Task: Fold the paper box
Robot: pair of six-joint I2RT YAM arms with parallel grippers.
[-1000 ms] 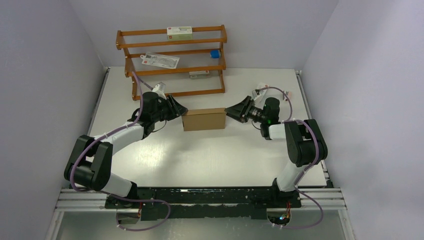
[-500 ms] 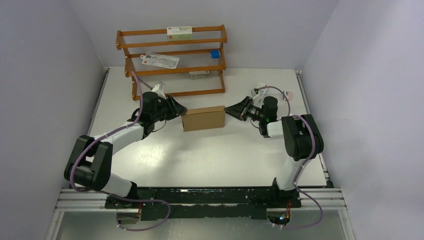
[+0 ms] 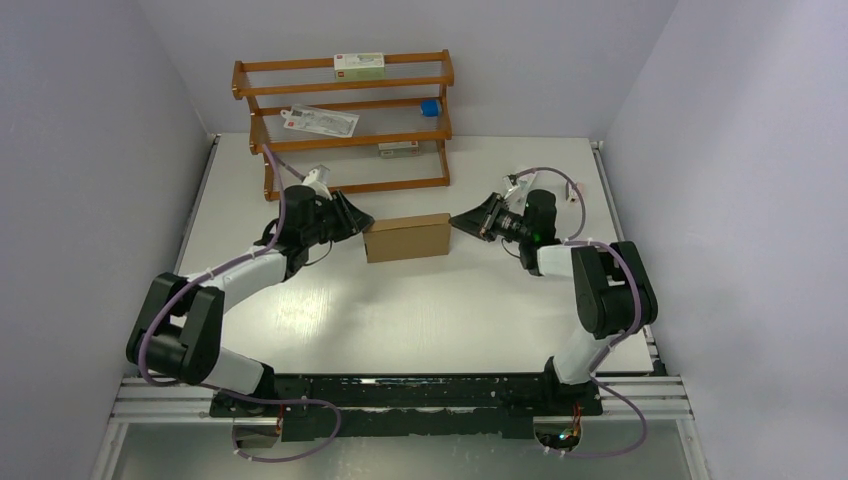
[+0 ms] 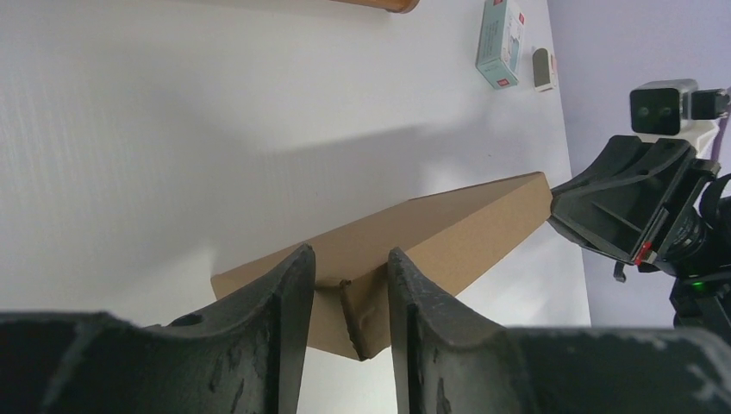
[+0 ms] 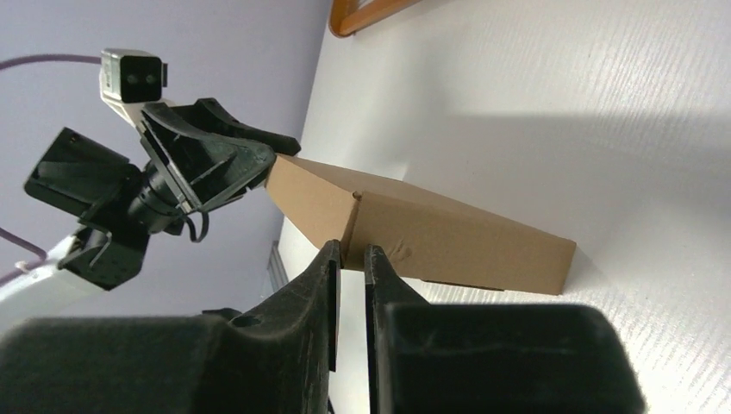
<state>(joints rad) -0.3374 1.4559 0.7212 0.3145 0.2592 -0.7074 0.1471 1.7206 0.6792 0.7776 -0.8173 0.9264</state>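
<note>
Narrowing nearly shut, the right fingers (image 5: 321,289) pressed one end of the paper box (image 3: 407,238) at frame centre, the left fingers (image 4: 278,297) parted around its other end; uneven pushing might skew or buckle it.

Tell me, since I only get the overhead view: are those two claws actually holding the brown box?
Observer: The left wrist view shows the left claw with fingers apart, the paper box poking its end corner between them.
Operator: And the right one?
Observer: Its own camera shows the right claw with fingers nearly together, pinched at a seam on the box's end.
</note>
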